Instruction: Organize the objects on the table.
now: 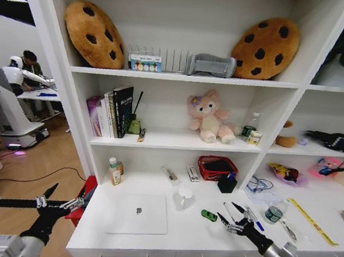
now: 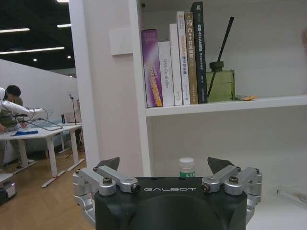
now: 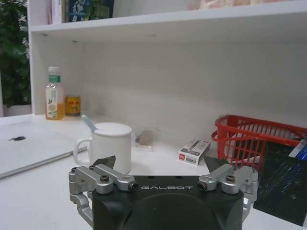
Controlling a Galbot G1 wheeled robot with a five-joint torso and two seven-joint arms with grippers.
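Observation:
A shut silver laptop lies on the white table, also seen as laptop. To its right are a white mug, a tiny green toy car, pens and a green-labelled bottle. My right gripper hovers open just right of the car, over the pens. In the right wrist view the right gripper is open and faces the mug. My left gripper hangs open off the table's left end. In the left wrist view the left gripper holds nothing.
A red basket, a black mesh holder, a small box and a juice bottle stand at the back of the table. Books and a reed diffuser sit on the shelf above. Shelf uprights flank the desk.

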